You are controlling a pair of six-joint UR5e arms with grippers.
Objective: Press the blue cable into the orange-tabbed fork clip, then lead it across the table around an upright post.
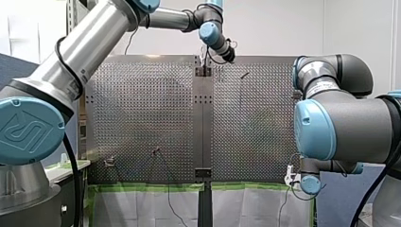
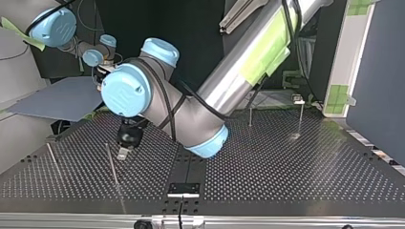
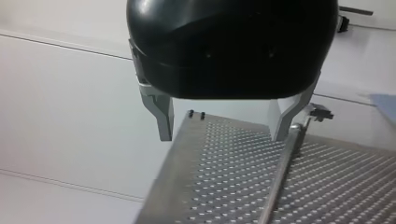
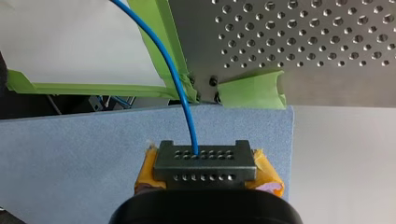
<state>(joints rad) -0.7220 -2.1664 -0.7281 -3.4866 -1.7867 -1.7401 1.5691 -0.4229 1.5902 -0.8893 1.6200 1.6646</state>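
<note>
The blue cable (image 4: pixel 180 84) rises out of my right gripper (image 4: pixel 205 161), which is shut on it between yellow pads (image 4: pixel 267 175). That gripper hangs off the table's near right corner (image 1: pixel 289 176). My left gripper (image 3: pixel 224 133), black with metal fingers (image 3: pixel 161 116), is open with nothing between them. It hovers over the table's far edge (image 1: pixel 204 64), and an upright post (image 3: pixel 280 172) stands just beside one finger. Across the table, the same gripper (image 2: pixel 123 153) is low over the plate, next to a thin post (image 2: pixel 112 164). I cannot pick out an orange-tabbed clip.
More posts stand at the top view's right (image 2: pixel 250 117) (image 2: pixel 301 114) and far left (image 2: pixel 52 157). A small clip (image 3: pixel 320 112) sits at the plate's far corner. Green tape (image 4: pixel 254 88) and a blue-grey board (image 4: pixel 70 154) border the perforated table (image 1: pixel 142 118). A black bracket (image 2: pixel 183 188) sits mid-edge.
</note>
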